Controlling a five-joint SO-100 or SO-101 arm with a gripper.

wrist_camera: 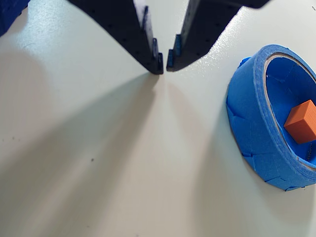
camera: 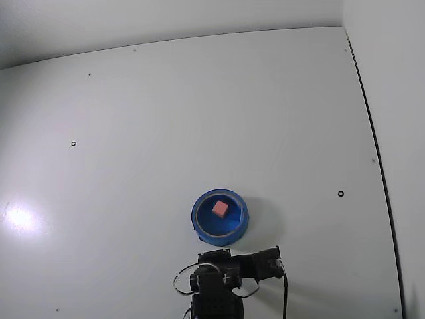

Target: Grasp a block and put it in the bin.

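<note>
The block (wrist_camera: 302, 121) is a small cube, orange-red in the wrist view and pink (camera: 220, 208) in the fixed view. It lies inside the bin (wrist_camera: 249, 113), a round blue bowl with a thick rim (camera: 199, 219). My gripper (wrist_camera: 164, 63) hangs over bare table to the left of the bin in the wrist view. Its dark fingertips (wrist_camera: 157, 59) are almost touching, with nothing between them. In the fixed view the arm (camera: 226, 276) is folded low at the bottom edge, just below the bin.
The white tabletop (camera: 199, 119) stretches wide around the bin, with a few small screw holes (camera: 340, 194). A wall or raised edge (camera: 392, 100) runs along the right side in the fixed view.
</note>
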